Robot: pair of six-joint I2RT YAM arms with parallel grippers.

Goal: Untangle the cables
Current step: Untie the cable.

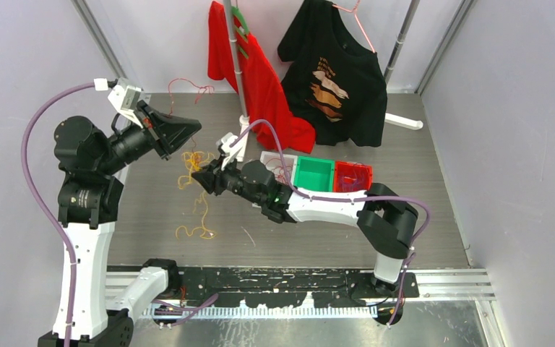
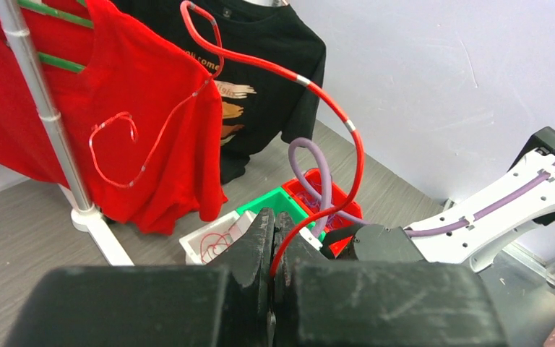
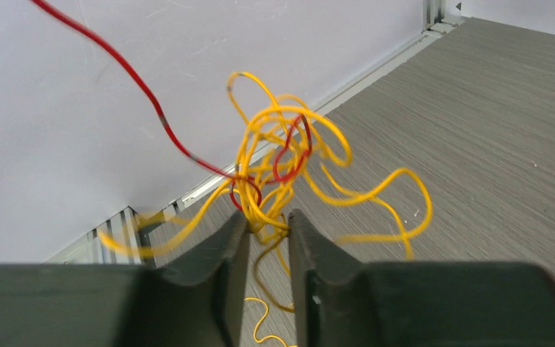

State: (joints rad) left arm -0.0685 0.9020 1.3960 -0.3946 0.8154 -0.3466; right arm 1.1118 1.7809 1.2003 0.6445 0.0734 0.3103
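Note:
A knot of yellow cables (image 3: 289,137) with a red loop in it hangs above the floor, and more yellow strands (image 1: 199,217) trail down onto the table. My right gripper (image 3: 269,220) has its fingers a narrow gap apart, with the bottom of the yellow bundle between the tips. In the top view the right gripper (image 1: 201,176) sits just right of the knot (image 1: 191,163). A red cable (image 3: 137,83) runs up and left out of it. My left gripper (image 2: 274,217) is shut on this red cable (image 2: 332,108), raised at the left (image 1: 191,126).
White bin (image 1: 274,160) with red cables, green bin (image 1: 313,173) and red bin (image 1: 352,176) stand in a row right of centre. A clothes rack pole (image 1: 235,58) carries a red shirt (image 1: 260,79) and a black shirt (image 1: 340,79) at the back. Grey walls close both sides.

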